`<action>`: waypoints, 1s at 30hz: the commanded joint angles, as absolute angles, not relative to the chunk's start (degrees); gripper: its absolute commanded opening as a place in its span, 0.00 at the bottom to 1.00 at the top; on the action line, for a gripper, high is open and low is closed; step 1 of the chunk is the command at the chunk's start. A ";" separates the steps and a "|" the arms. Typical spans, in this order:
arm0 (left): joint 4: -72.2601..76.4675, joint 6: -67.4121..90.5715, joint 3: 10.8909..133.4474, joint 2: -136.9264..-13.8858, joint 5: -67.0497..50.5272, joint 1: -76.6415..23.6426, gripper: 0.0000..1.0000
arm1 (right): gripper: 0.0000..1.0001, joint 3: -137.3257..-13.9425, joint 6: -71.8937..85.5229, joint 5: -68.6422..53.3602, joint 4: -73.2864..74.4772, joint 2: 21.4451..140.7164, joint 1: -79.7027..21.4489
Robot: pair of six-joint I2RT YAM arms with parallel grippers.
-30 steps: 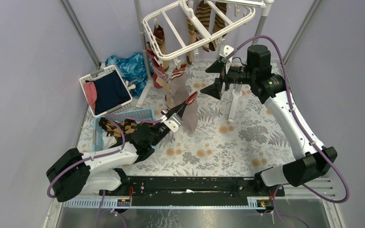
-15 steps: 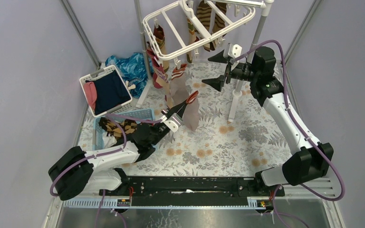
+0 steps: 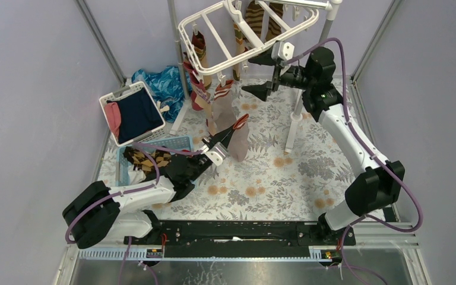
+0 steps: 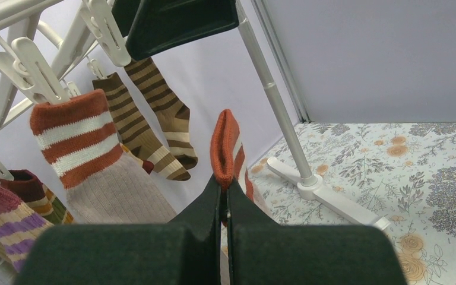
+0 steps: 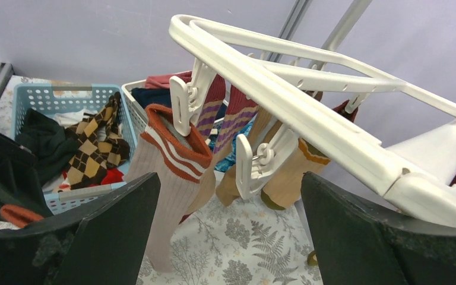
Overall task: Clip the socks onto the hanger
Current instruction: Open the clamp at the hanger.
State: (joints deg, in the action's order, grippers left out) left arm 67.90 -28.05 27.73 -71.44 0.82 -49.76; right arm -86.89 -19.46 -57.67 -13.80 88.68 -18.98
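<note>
Left jaws clamp red-cuffed tan knit sock (image 4: 224,139); right jaws gape near rigid white plastic hanger (image 5: 309,114)

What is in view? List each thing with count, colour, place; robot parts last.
hanger: one, white, raised, at back
hung socks: several, striped, clipped to hanger
held sock: one, tan, red cuff, in left gripper
blue basket: one, blue, table's left
loose socks: few, argyle and dark, in blue basket
white basket: one, white, back left
blue cloth: one, shiny blue, beside white basket
table: one, floral, underneath
left gripper: black, shut on held sock
right gripper: black, open, beside hanger
</note>
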 commanded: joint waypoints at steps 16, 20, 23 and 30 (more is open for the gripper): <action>72.51 -28.67 27.14 -71.10 0.26 -49.04 0.00 | 0.98 -93.95 -2.99 -50.87 -22.15 93.20 -21.52; 72.13 -28.39 27.16 -70.73 0.26 -49.04 0.00 | 0.98 -93.95 -0.50 -49.24 -23.70 93.71 -21.62; 71.53 -28.30 27.16 -70.25 0.26 -49.04 0.00 | 0.98 -94.77 1.64 -49.26 -25.05 94.52 -22.06; 71.11 -28.23 26.99 -69.50 0.63 -49.00 0.00 | 0.95 -97.67 4.56 -49.53 -26.62 96.14 -23.53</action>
State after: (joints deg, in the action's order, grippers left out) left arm 68.51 -28.03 27.40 -70.74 0.40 -49.43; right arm -93.80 1.37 -51.44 -21.78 95.64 -22.13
